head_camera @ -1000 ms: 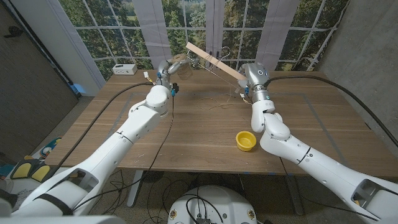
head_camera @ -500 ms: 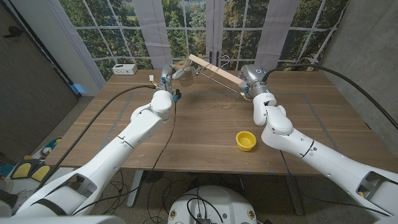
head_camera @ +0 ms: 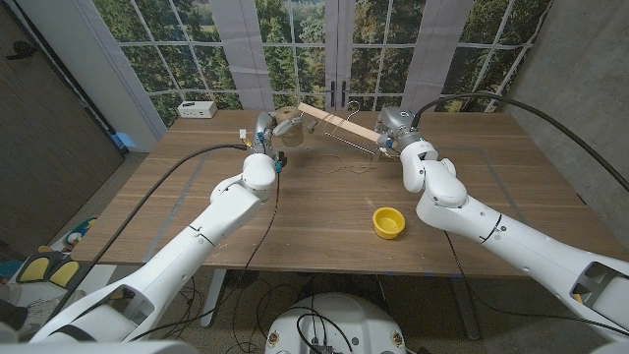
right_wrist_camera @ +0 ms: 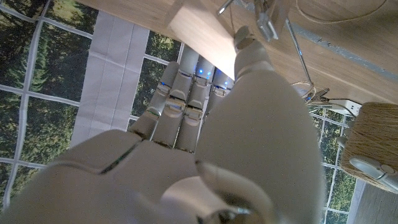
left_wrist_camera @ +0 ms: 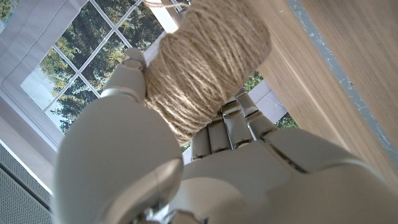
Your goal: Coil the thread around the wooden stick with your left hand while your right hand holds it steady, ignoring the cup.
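left hand [left_wrist_camera: 186,155] is wrapped around a fat ball of thread [left_wrist_camera: 208,62], thumb on one side and the other fingers on the far side, held up above the far half of the table [head_camera: 295,211]; in the head view it sits just beside the raised end of the wooden stick [head_camera: 339,122]. right hand [right_wrist_camera: 205,149] has its fingers curled around the lower end of that stick, gripping it so the flat slat runs tilted between the two hands, well above the wood. thin strands run off the stick and hang in loose loops from it, and a few stray lengths lie on the table below. whether any turns are already wound onto the stick is too fine to tell; most of the thread is plainly on the ball, but i'd judge the coiling to be over, with both hands lowering the stick and the ball toward the table. yellow cup [head_camera: 388,221] stands near the front edge, well apart from both hands, and nothing can be seen inside it
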`<state>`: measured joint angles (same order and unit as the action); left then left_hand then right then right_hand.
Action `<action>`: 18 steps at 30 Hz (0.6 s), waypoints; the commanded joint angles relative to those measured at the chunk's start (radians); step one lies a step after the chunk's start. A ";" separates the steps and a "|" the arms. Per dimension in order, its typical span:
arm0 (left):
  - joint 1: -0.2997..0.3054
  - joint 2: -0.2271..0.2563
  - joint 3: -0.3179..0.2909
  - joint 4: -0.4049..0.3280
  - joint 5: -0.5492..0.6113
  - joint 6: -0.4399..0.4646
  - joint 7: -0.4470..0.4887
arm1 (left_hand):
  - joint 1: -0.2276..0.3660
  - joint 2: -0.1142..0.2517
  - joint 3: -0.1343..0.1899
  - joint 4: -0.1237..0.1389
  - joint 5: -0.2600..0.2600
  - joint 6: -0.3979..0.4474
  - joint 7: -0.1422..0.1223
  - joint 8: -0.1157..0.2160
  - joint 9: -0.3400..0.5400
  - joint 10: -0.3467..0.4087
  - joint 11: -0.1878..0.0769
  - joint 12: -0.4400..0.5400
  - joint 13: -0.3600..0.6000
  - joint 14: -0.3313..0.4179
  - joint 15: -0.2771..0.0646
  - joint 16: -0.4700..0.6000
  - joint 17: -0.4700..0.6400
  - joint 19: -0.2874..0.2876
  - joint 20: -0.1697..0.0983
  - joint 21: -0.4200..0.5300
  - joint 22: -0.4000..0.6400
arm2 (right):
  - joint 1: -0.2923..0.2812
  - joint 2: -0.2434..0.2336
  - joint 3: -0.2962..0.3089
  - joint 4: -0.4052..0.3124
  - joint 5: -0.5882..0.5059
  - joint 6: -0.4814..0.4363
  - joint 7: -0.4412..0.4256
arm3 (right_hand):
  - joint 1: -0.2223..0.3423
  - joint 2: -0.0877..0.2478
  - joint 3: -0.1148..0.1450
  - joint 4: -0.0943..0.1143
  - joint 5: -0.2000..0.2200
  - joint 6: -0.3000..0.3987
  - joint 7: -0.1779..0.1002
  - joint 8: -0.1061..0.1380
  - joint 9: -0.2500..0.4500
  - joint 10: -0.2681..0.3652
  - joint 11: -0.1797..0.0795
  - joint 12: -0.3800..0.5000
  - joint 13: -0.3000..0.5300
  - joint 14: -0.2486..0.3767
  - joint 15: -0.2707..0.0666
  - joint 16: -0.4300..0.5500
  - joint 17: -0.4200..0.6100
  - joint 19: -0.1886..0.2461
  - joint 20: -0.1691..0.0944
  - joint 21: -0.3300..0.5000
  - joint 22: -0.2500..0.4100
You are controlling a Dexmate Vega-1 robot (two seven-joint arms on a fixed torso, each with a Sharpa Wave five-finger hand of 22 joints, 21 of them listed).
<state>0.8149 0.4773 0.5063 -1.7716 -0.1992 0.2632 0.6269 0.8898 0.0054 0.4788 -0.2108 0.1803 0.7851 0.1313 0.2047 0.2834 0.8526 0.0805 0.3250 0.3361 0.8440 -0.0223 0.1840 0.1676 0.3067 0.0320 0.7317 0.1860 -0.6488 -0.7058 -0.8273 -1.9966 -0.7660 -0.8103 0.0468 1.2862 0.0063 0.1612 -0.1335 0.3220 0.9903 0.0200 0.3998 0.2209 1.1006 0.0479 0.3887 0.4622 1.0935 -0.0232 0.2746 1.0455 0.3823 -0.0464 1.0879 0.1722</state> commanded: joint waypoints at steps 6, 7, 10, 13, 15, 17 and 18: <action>0.059 -0.037 0.005 0.136 0.070 -0.170 0.034 | 0.043 0.138 0.065 0.083 0.009 0.213 -0.134 0.001 -0.003 0.303 -0.226 -0.018 -0.004 0.000 -0.171 -0.003 0.004 -0.006 0.005 -0.007 0.000 | 0.077 -0.009 -0.040 0.019 0.048 0.011 0.208 | 0.117 0.102 0.031 -0.016 -0.012 0.089 -0.044 -0.007 0.029 0.054 -0.035 -0.001 0.003 0.186 -0.196 0.004 -0.002 -0.006 -0.086 0.002 0.001; 0.059 -0.038 0.004 0.146 0.070 -0.182 0.031 | 0.040 0.136 0.064 0.084 0.011 0.213 -0.140 0.001 -0.003 0.301 -0.225 -0.019 -0.005 -0.004 -0.171 -0.004 0.003 -0.008 0.006 -0.008 0.000 | 0.081 -0.009 -0.043 0.021 0.049 0.010 0.216 | 0.117 0.100 0.033 -0.017 -0.016 0.088 -0.039 -0.009 0.026 0.056 -0.031 -0.002 0.002 0.187 -0.196 0.004 -0.002 -0.007 -0.084 0.002 0.001; 0.059 -0.038 0.007 0.158 0.080 -0.191 0.025 | 0.034 0.134 0.061 0.088 0.013 0.206 -0.150 -0.001 -0.004 0.299 -0.224 -0.020 -0.003 -0.010 -0.171 -0.004 0.004 -0.009 0.009 -0.008 0.000 | 0.097 -0.006 -0.055 0.028 0.052 0.004 0.244 | 0.117 0.097 0.037 -0.019 -0.020 0.093 -0.037 -0.011 0.023 0.060 -0.029 -0.001 0.002 0.188 -0.195 0.004 -0.003 -0.007 -0.082 0.002 0.001; 0.065 -0.044 0.010 0.177 0.093 -0.220 0.032 | 0.028 0.132 0.058 0.092 0.018 0.207 -0.156 0.001 -0.005 0.282 -0.227 -0.028 -0.003 -0.016 -0.173 -0.004 0.004 -0.011 0.012 -0.009 0.000 | 0.108 -0.002 -0.060 0.035 0.061 0.000 0.262 | 0.116 0.096 0.040 -0.019 -0.024 0.093 -0.037 -0.013 0.021 0.062 -0.026 -0.001 0.002 0.190 -0.195 0.004 -0.004 -0.007 -0.080 0.002 0.001; 0.067 -0.050 0.009 0.207 0.084 -0.273 0.017 | 0.024 0.130 0.055 0.094 0.021 0.203 -0.157 0.001 -0.003 0.272 -0.223 -0.032 -0.002 -0.022 -0.173 -0.005 0.004 -0.012 0.014 -0.009 0.000 | 0.120 0.000 -0.069 0.042 0.063 -0.004 0.279 | 0.115 0.095 0.042 -0.019 -0.028 0.094 -0.035 -0.015 0.019 0.063 -0.026 -0.001 0.003 0.191 -0.194 0.004 -0.004 -0.007 -0.079 0.002 0.002; 0.071 -0.055 0.008 0.195 0.080 -0.230 0.020 | 0.019 0.125 0.051 0.097 0.025 0.199 -0.166 0.003 0.000 0.265 -0.220 -0.035 -0.001 -0.029 -0.173 -0.007 0.004 -0.014 0.016 -0.011 0.000 | 0.133 0.003 -0.076 0.051 0.072 -0.009 0.303 | 0.115 0.095 0.045 -0.019 -0.031 0.093 -0.033 -0.017 0.017 0.063 -0.026 -0.001 0.004 0.193 -0.193 0.005 -0.004 -0.007 -0.078 0.002 0.002; 0.070 -0.055 0.011 0.207 0.083 -0.245 0.016 | 0.018 0.124 0.050 0.098 0.026 0.199 -0.168 0.003 0.001 0.264 -0.220 -0.036 0.000 -0.031 -0.174 -0.007 0.004 -0.014 0.016 -0.011 0.000 | 0.140 0.003 -0.081 0.055 0.074 -0.008 0.314 | 0.114 0.095 0.046 -0.019 -0.032 0.093 -0.032 -0.017 0.017 0.063 -0.026 -0.001 0.004 0.193 -0.193 0.005 -0.005 -0.007 -0.078 0.002 0.002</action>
<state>0.8685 0.4421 0.5124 -1.6324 -0.1297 0.0905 0.6530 0.8898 0.0054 0.4596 -0.1916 0.1965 0.7860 0.1323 0.1996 0.2795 0.8615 0.0824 0.2918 0.3323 0.8441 -0.0224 0.1841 0.1702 0.2959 0.0427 0.7232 0.1860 -0.5651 -0.7120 -0.8729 -1.9718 -0.7193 -0.8042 0.2548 1.2967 -0.0042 0.1611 -0.1338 0.2938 1.0062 0.0359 0.3843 0.2209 1.1188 0.0588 0.3780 0.4612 1.1009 -0.0273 0.2745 1.0392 0.3768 -0.0409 1.0879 0.1723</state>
